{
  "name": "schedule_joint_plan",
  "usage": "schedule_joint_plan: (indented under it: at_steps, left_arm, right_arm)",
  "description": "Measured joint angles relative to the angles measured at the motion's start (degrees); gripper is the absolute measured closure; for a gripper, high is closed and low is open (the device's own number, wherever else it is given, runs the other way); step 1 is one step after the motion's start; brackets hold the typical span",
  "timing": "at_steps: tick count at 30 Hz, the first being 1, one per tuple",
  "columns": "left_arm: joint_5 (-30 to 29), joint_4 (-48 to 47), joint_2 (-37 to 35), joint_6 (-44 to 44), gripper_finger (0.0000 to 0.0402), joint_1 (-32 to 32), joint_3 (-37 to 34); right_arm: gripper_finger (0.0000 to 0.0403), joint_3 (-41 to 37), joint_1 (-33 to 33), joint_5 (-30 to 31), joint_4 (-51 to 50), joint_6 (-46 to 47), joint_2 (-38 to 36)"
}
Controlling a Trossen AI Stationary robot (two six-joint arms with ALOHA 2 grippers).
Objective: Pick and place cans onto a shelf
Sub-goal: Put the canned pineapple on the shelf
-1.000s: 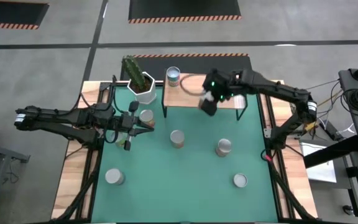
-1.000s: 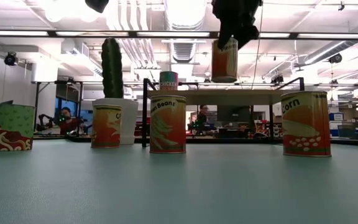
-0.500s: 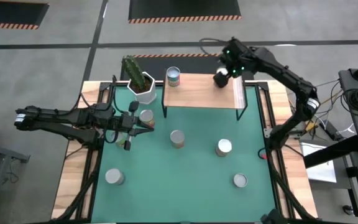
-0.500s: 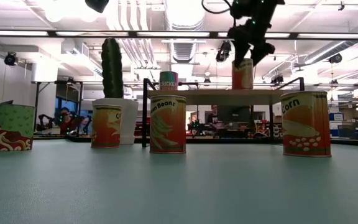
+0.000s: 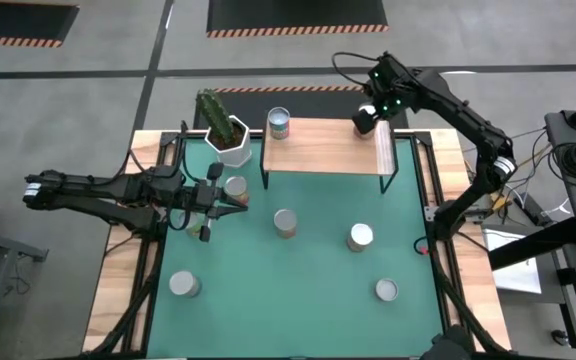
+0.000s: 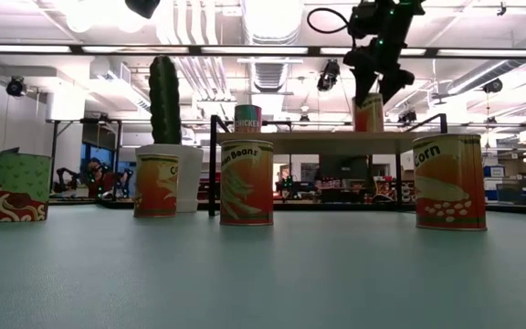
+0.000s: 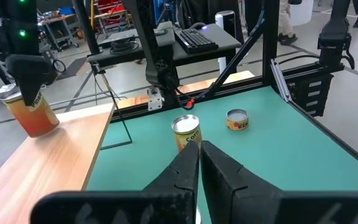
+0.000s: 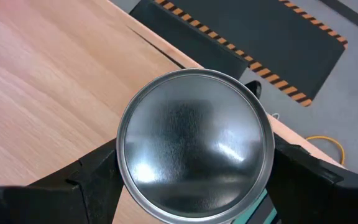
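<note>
My right gripper (image 5: 365,120) hangs over the far right corner of the shelf (image 5: 318,150), shut on an orange-labelled can (image 6: 369,114) with a silvery top (image 8: 194,146). Another can (image 5: 279,123) stands on the shelf's far left corner. Several cans stand on the green mat: two (image 5: 235,187) by my left gripper, one (image 5: 285,222) in the middle, one (image 5: 360,236) to its right, and two (image 5: 182,285) (image 5: 386,290) near the front. My left gripper (image 5: 240,203) waits shut and level over the mat's left side. My right gripper pinches the can between its two fingers (image 8: 92,171), one on each side of the can's wall just below the top rim (image 8: 124,163). The fingers slant down from above. The can is slightly tilted, its base (image 7: 44,129) at the shelf board; whether it touches, I cannot tell.
A white pot with a cactus (image 5: 226,135) stands at the mat's far left, beside the shelf's left legs. The shelf's middle (image 5: 323,140) is bare wood. Black frame rails (image 5: 433,210) run along the table's sides.
My right gripper has carried the can from over the shelf's front edge toward the table's far and right edges, to the shelf's far right corner, rolling its wrist on the way. The move has slowed in the last half second. The can stays in the hold.
</note>
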Motion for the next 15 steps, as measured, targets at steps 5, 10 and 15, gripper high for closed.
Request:
schedule_joint_plan:
  at_steps: [5, 10, 15]
  left_arm:
    - [0.00, 0.00, 0.00, 0.02, 0.0402, 0.00, 0.00]
    - [0.02, 0.00, 0.00, 0.02, 0.0402, 0.00, 0.00]
    - [0.02, 0.00, 0.00, 0.02, 0.0402, 0.01, 0.00]
  right_arm:
    - [0.0094, -0.16, -0.02, 0.07, 0.15, 0.00, 0.00]
    - [0.0090, -0.20, -0.02, 0.08, 0.64, 0.02, 0.00]
    - [0.0093, -0.31, -0.02, 0.51, 2.03, 0.18, 0.02]
